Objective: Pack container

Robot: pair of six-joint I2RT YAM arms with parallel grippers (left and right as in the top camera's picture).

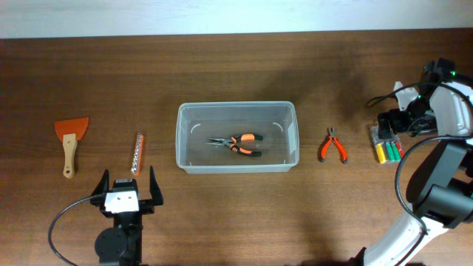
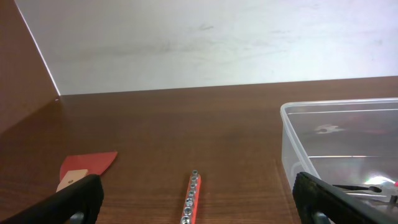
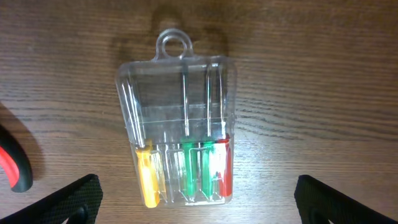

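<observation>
Container [image 1: 236,167] sits at the middle of the tabletop [image 1: 236,66], with pliers [image 1: 238,143] lying flat on its floor. The right tool [image 3: 198,202] hangs well to the right of the container, directly over the case [image 3: 177,93], jaws spread wide and holding nothing. The left tool [image 1: 128,185] waits near the container's front left corner, equally wide and empty.

We judge the step in hand to be picking up the case. To do it well, we would come straight down so the fingers straddle the case across its short width. We would close on the stiff middle of the shell, not on the hang loop. Clear plastic is slick, so a centred, square grip matters. Then we would lift well above the container's rim before crossing, and set the case down beside the pliers, not on them.

We count:
- one container, with one pair of pliers in it
- one pair of cutters [image 1: 333,145], just right of the container
- one case, holding what looks like four drivers, though glare blurs them
- one bit strip [image 1: 137,153], left of the container
- one scraper [image 1: 70,140], farther left
</observation>
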